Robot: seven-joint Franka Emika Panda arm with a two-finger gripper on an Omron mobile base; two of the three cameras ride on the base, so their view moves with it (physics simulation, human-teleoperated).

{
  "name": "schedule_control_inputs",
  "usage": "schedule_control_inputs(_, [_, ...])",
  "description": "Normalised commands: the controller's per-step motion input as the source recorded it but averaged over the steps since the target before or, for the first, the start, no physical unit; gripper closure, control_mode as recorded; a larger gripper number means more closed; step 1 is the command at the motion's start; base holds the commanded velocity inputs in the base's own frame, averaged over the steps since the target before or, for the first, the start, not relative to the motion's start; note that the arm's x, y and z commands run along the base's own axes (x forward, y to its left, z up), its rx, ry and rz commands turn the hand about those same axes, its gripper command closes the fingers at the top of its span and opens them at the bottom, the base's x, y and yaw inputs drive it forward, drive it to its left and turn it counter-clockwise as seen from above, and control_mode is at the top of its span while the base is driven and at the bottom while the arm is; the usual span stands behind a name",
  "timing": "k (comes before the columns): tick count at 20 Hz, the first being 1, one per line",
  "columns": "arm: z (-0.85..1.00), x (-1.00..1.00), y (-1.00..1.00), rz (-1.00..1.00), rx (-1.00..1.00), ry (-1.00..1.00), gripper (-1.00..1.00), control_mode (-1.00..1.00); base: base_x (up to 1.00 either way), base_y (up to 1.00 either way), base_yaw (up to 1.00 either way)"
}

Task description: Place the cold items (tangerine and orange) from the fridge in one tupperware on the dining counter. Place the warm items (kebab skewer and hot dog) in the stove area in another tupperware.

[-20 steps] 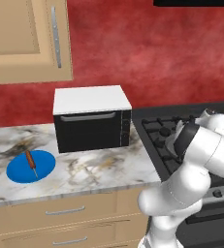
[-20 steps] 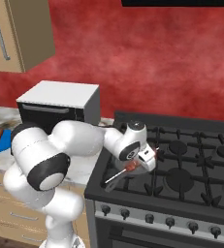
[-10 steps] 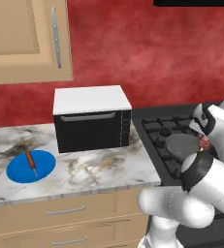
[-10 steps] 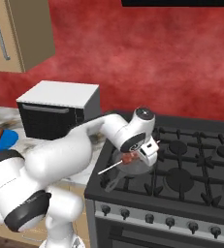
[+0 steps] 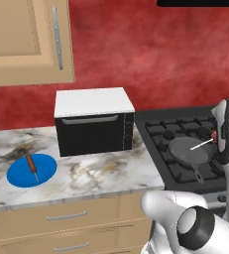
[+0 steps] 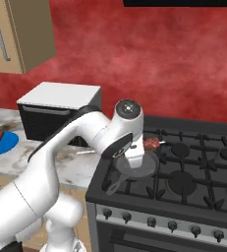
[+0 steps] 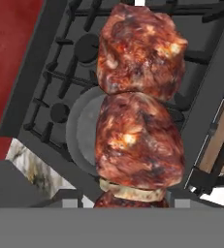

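The stove [image 6: 184,167] sat lower right. Since a second earlier, the arm had swung rightward, lifting the kebab skewer [image 7: 137,111] above the pan [image 5: 190,151]. The gripper [image 6: 143,147] stayed clamped on it; the tupperware drop remained.

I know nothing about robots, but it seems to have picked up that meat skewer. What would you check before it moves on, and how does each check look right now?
1. Kebab skewer is in the gripper: ok, the meat sits right at the hand camera.
2. Skewer is lifted off the pan: ok, it hangs above it over the stove.
3. Fingers closed firmly on the skewer: cannot tell, the meat hides them.
4. A container is ready to receive it: cannot tell from these pictures.
5. Hot dog is waiting on the blue plate: ok, left of the toaster oven.
6. Skewer's stick is clear of the stove grates: ok.
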Motion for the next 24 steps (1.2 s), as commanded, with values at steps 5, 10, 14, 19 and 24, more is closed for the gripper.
schedule_control_inputs(5, [0.45, -0.42, 0.99, -0.50, 0.00, -0.15, 1.00, -1.00, 0.00, 0.00, 0.00])
schedule_control_inputs(10, [0.31, -0.20, 1.00, -0.30, -0.05, 0.03, 1.00, -1.00, 0.00, 0.00, 0.00])
schedule_control_inputs(14, [0.17, 0.00, 1.00, -0.03, -0.22, 0.16, 1.00, -1.00, 0.00, 0.00, 0.00])
schedule_control_inputs(19, [0.00, 0.00, 0.50, 0.18, -0.05, 0.14, 1.00, -1.00, 0.00, 0.00, 0.00])
schedule_control_inputs(24, [-0.15, 0.02, -0.11, 0.23, 0.01, 0.03, 1.00, -1.00, 0.00, 0.00, 0.00])
